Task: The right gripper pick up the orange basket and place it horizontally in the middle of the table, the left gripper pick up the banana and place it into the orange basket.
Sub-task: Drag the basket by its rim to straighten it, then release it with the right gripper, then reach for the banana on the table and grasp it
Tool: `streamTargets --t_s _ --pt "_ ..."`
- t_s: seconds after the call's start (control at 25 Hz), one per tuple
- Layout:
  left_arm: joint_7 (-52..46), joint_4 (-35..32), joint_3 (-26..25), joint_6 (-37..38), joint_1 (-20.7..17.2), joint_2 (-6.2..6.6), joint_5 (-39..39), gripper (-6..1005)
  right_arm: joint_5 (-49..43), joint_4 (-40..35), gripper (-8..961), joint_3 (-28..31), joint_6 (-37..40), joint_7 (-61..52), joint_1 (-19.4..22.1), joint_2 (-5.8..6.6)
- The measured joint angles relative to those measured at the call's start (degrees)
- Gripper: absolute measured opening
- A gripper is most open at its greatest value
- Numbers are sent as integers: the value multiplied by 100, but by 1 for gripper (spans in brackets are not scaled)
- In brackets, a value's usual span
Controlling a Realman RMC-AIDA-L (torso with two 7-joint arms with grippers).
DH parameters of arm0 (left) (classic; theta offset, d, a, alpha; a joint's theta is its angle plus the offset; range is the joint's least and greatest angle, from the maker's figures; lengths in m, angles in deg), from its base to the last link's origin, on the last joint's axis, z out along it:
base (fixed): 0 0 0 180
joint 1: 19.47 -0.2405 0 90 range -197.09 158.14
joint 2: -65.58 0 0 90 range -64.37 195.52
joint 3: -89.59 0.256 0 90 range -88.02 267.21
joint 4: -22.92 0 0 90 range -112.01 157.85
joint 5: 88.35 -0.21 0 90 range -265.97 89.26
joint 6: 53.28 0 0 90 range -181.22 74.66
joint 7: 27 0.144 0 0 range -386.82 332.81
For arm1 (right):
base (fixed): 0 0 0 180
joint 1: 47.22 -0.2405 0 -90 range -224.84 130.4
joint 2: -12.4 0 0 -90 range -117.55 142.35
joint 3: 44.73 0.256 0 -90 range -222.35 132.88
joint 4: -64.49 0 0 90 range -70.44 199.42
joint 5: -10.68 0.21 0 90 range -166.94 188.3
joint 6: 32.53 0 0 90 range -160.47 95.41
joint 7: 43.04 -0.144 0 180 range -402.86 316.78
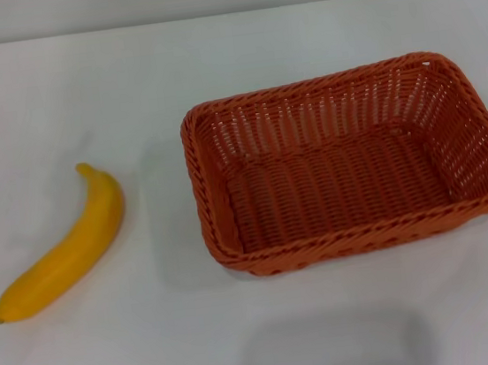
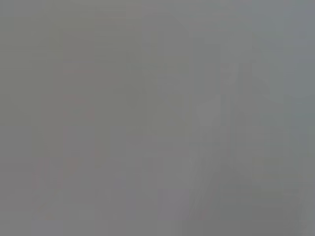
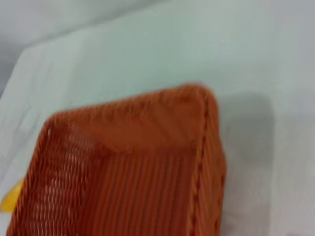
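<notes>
The orange basket (image 1: 348, 156) lies lengthwise across the white table (image 1: 211, 62), right of centre, empty. The right wrist view looks down on the basket (image 3: 133, 172) from close by. The banana (image 1: 65, 249) lies on the table at the left, well apart from the basket, stem pointing away and dark tip toward the near edge. A sliver of the banana (image 3: 11, 199) shows past the basket in the right wrist view. Neither gripper appears in any view. The left wrist view is a featureless grey.
A faint grey shadow (image 1: 335, 345) falls on the table in front of the basket. Bare tabletop lies between banana and basket and behind both.
</notes>
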Motion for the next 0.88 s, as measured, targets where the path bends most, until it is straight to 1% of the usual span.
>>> streamTargets --t_s 0.04,0.16,0.2,0.28,0.32,0.36,0.4,0.44,0.48,0.52,0.56,0.6,0.64,0.76,0.8,0.84,0.88 --pt "-402 278 3 45 32 35 -278 804 0 0 764 0 0 0 0 0" --pt "-1394 1029 5 277 199 143 -1011 802 43 -16 763 672 -157 568 -24 2" --pt "-1753 1277 8 392 296 196 -1290 802 93 -21 763 907 -292 853 -28 -28" --pt "-2377 1717 13 629 574 347 -1971 801 237 -23 762 1169 -552 1358 -14 -113" --pt "-2674 1902 17 788 812 469 -2568 801 404 -26 762 1232 -759 1697 21 -193" --pt "-2759 1956 20 849 911 513 -2803 800 596 -26 762 1248 -964 2023 65 -277" --pt "-2910 2015 21 947 1137 606 -3312 800 596 -26 761 1248 -964 2023 65 -277" --pt "-3044 2074 23 1038 1424 697 -3854 799 923 -26 761 1251 -1306 2489 160 -439" --pt "-3118 2109 23 1071 1607 740 -4273 799 1150 -26 761 1254 -1517 2734 222 -553" --pt "-3190 2146 24 1107 1861 788 -4832 798 1230 -26 761 1250 -1585 2805 238 -599" --pt "-3219 2174 23 1127 2116 826 -5344 798 1354 -27 760 1242 -1703 2953 265 -676" --pt "-3244 2193 23 1149 2554 886 -6384 797 1494 -18 760 1215 -1879 3171 267 -799" --pt "-3244 2193 23 1149 2554 886 -6384 797 1494 -18 760 1215 -1879 3171 267 -799" --pt "-3270 2163 27 1137 3046 927 -7753 796 1595 16 760 1187 -2124 3415 215 -957" --pt "-3270 2163 27 1137 3046 927 -7753 795 1638 24 760 1184 -2176 3449 216 -987" --pt "-3327 2128 29 991 3578 836 -8856 795 1700 27 760 1184 -2201 3463 244 -1004" --pt "-3334 2125 29 963 3665 811 -8985 794 1761 29 760 1183 -2211 3475 272 -1015"
